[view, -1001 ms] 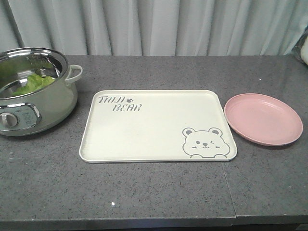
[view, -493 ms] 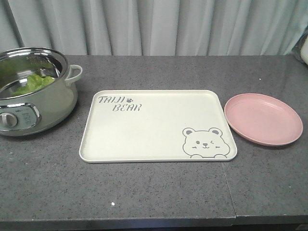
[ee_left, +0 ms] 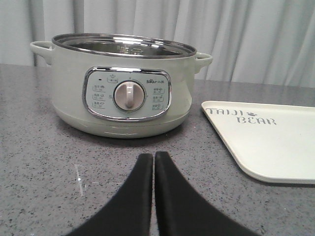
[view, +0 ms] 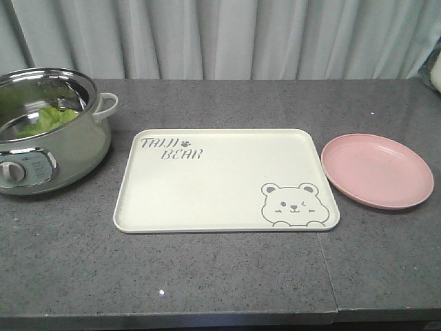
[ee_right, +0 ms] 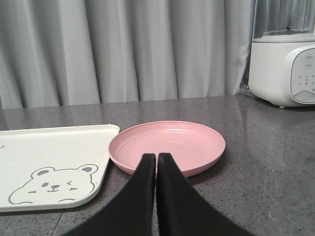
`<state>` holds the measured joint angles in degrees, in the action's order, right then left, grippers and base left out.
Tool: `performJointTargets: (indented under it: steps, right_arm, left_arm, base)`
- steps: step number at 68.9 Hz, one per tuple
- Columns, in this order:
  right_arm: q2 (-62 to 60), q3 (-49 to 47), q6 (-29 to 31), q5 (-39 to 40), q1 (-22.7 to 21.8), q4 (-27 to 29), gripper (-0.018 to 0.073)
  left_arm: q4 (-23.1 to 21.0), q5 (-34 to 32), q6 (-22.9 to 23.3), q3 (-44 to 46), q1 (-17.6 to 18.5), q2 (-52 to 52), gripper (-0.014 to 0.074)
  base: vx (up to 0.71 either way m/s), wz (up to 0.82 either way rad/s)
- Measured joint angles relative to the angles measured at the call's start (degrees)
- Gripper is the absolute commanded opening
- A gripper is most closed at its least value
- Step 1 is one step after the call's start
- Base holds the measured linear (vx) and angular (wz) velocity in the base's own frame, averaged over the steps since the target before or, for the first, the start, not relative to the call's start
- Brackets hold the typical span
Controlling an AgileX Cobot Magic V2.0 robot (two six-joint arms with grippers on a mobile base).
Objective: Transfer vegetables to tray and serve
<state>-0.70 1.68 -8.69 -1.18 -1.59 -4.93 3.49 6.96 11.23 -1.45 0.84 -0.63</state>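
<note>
Left pincer point(ee_left: 153, 157), right pincer point(ee_right: 156, 158) both closed; lettuce point(view: 48, 118) unmoved in pot point(view: 72, 148), tray point(view: 220, 186) unchanged beside it.

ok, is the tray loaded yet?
Empty. The tray shows only its printed bear; the lettuce is in the pot.

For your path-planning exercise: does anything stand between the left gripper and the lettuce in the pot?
Yes. The bright green lettuce leaf lies inside the pale green electric pot, whose side wall faces the left gripper; its top is open.

Grey pleated curtain point(view: 227, 38) behind – dark speckled stone counter point(view: 227, 276) w/ a seam.
</note>
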Motion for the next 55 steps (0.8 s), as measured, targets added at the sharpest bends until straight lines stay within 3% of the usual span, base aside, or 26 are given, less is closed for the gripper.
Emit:
performJointTargets:
  steps: [27,43,55]
  right_arm:
    - [0.0,0.0,-0.05,0.27,0.0,0.06,-0.0003]
    - [0.0,0.0,-6.91,6.0,0.0,2.29,-0.0003]
    - [0.0,0.0,-10.24,9.21,0.0,2.81,-0.0003]
  left_arm:
    - [-0.17,-0.73,0.31,0.0,0.0,0.0,-0.0006]
    - [-6.6,-8.75,9.11,0.0,0.0,0.0,-0.0006]
    - [-7.46,-15.85,10.45,0.0,0.0,0.0,-0.0006]
  base:
    - [0.0,0.0]
    - [0.0,0.0]
    - [0.0,0.0]
